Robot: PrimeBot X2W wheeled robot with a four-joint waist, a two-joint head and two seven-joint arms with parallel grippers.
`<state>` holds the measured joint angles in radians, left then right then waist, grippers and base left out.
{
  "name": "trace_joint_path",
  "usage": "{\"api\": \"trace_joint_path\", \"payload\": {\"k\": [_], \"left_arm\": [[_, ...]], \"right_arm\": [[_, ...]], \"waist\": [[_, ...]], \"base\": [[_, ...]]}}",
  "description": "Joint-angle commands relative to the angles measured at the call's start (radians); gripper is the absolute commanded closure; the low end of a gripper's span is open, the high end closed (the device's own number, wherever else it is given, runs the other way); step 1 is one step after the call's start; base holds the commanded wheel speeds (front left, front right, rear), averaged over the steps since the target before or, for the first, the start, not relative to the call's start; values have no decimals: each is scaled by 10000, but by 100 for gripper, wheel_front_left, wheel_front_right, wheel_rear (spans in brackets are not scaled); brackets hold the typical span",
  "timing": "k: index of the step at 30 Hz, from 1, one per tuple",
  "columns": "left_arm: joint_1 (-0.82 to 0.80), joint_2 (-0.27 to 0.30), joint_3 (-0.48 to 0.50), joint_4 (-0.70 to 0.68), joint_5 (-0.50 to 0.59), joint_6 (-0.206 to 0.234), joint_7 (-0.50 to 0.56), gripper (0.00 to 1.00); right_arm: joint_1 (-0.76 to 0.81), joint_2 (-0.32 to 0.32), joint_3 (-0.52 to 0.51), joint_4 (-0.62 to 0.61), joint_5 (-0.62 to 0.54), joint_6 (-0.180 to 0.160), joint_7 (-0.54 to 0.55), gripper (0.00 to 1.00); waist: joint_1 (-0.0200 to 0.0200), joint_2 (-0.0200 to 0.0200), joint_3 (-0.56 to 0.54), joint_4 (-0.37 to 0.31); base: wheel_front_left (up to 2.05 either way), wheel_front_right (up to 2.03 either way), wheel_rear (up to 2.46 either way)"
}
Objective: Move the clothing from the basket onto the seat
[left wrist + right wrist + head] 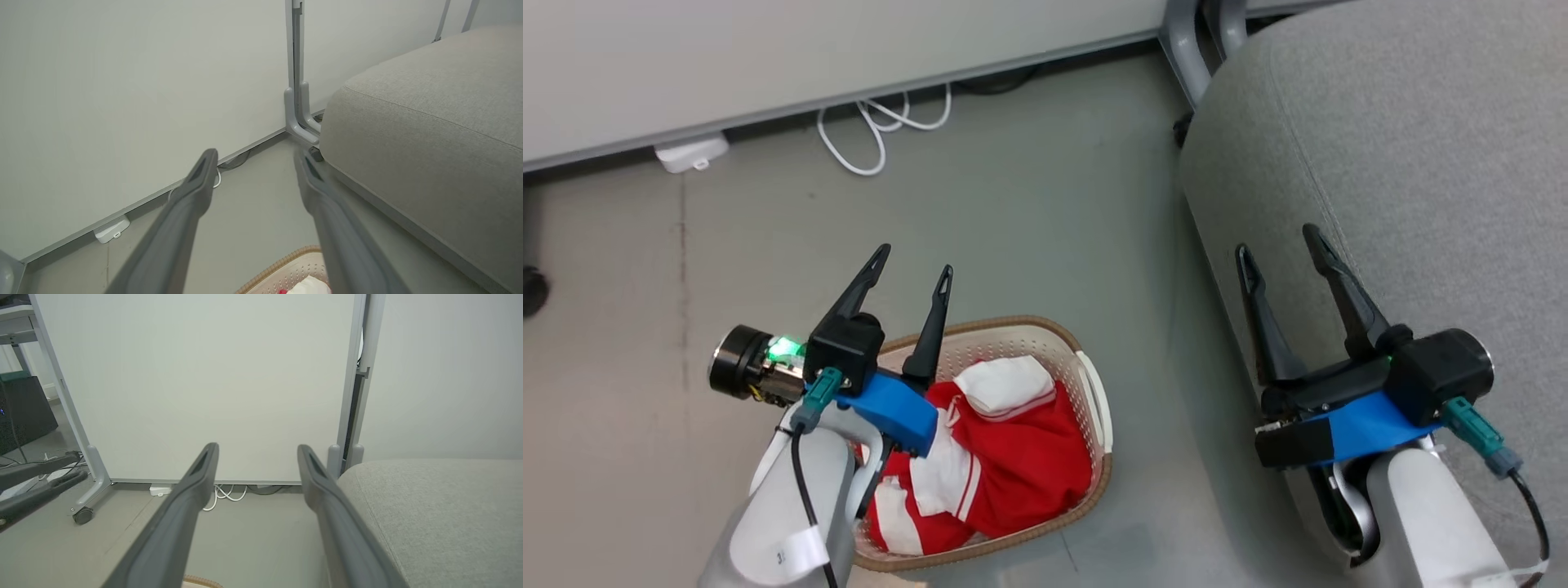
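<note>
Grey floor (pixel 1013 204) under a pale partition (pixel 768 57): red-and-white clothing (pixel 1021 449) heaped in the basket (pixel 1013 322), both pincers spread and empty.

The only writing I can spot is a mark on a white tag (pixel 796 555) around the left arm (pixel 768 506), too small to read. The basket stands on the floor, just left of the seat (pixel 1421 163). The left pincer (pixel 914 260) hangs over the basket's far left rim, fingers apart, with the clothing below and behind its tips. The right pincer (pixel 1276 239) hovers at the seat's edge, fingers apart, well clear of the clothing.
</note>
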<state>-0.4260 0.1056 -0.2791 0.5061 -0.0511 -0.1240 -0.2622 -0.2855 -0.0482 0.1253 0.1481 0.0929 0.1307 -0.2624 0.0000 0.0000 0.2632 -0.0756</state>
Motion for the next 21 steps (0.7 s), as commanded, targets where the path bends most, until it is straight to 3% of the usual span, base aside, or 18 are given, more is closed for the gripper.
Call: {"api": "trace_joint_path", "payload": {"k": [1,9,21], "left_arm": [[-485,152,-200,301,36,-65,-42,0],[-2074,734,-1895,2488,-68,-61,-36,0],[-4078,1033,-4467,5693,-886,-61,349,0]], "right_arm": [[-345,-37,43,-102,103,1,-38,0],[-1133,-27,130,-383,410,1,-38,0],[-1921,-26,178,-853,571,1,-37,0]], "waist": [[0,0,887,-704],[0,0,2261,-1451],[0,0,4225,-1849]], "base": [[0,0,0],[0,0,0],[0,0,0]]}}
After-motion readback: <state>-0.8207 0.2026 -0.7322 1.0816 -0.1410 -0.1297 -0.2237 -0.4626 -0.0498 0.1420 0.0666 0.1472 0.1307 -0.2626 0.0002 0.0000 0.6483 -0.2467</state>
